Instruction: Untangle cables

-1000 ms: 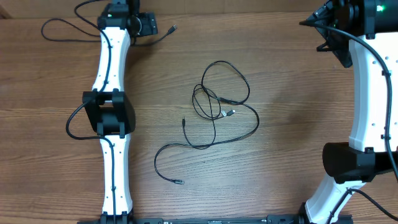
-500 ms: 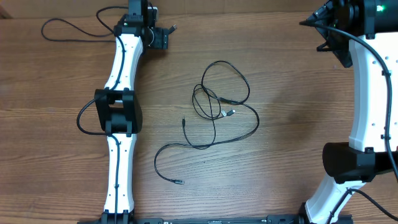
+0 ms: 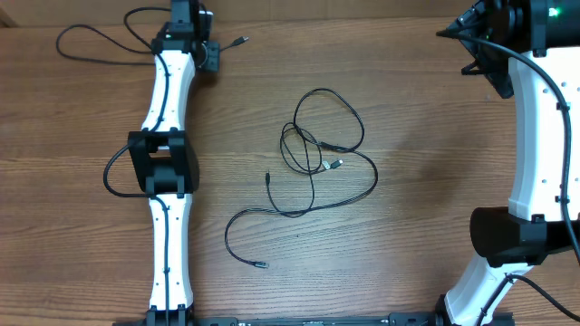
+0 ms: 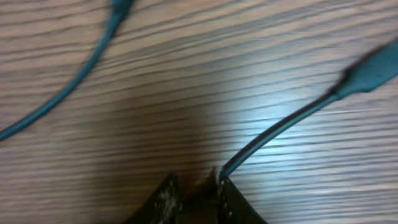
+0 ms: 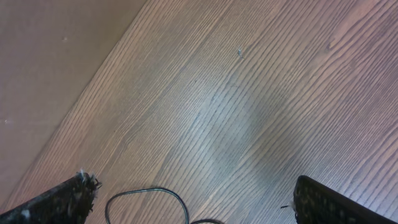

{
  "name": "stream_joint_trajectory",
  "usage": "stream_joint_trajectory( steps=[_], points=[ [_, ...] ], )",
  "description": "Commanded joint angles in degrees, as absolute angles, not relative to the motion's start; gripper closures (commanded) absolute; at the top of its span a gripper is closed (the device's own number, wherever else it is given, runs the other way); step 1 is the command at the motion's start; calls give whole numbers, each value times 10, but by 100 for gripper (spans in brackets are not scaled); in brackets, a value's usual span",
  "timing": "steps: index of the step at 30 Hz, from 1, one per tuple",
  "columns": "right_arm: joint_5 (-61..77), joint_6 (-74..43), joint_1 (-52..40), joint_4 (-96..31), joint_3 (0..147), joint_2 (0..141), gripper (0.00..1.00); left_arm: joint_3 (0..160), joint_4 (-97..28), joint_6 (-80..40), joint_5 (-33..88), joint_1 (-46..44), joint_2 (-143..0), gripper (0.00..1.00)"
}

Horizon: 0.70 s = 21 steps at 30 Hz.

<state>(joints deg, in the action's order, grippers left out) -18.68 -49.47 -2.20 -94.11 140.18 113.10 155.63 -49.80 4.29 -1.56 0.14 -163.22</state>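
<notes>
Two thin black cables (image 3: 319, 149) lie tangled in loops at the table's middle, with a loose end and its plug (image 3: 261, 264) toward the front. A third cable (image 3: 95, 41) lies apart at the far left. My left gripper (image 3: 208, 52) is part open around it just behind its plug (image 3: 240, 41). In the left wrist view the cable (image 4: 280, 127) comes out from the nearly closed gripper (image 4: 196, 179) and runs to the plug (image 4: 373, 65). My right gripper (image 3: 478, 56) hangs open at the far right, holding nothing. The right wrist view shows one cable loop (image 5: 152, 194) between its wide-apart fingers (image 5: 320, 199).
The left arm (image 3: 168, 163) stretches along the table's left side, the right arm (image 3: 535, 154) along the right edge. The table's far edge (image 5: 74, 81) shows in the right wrist view. Another stretch of the third cable (image 4: 81, 74) crosses the left wrist view.
My left gripper has nearly closed around the third cable and shifted left near the far edge, pulling its plug a little left. The central tangle and right arm have not moved.
</notes>
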Motion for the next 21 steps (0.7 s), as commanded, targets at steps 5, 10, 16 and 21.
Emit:
stream_joint_trajectory(
  steps=[5,10,16,21],
  points=[
    [-196,-492,-21,-940,1407,1131,0,1550,-516,3,-70,58,-1633,69],
    [-196,-492,-21,-940,1407,1131,0,1551,-520,-69,-36,56,-1560,53],
    [-196,-492,-21,-940,1407,1131,0,1551,-555,-110,180,43,-1482,0],
    [-196,-492,-21,-940,1407,1131,0,1550,-629,-107,381,32,-1470,0]
  ],
)
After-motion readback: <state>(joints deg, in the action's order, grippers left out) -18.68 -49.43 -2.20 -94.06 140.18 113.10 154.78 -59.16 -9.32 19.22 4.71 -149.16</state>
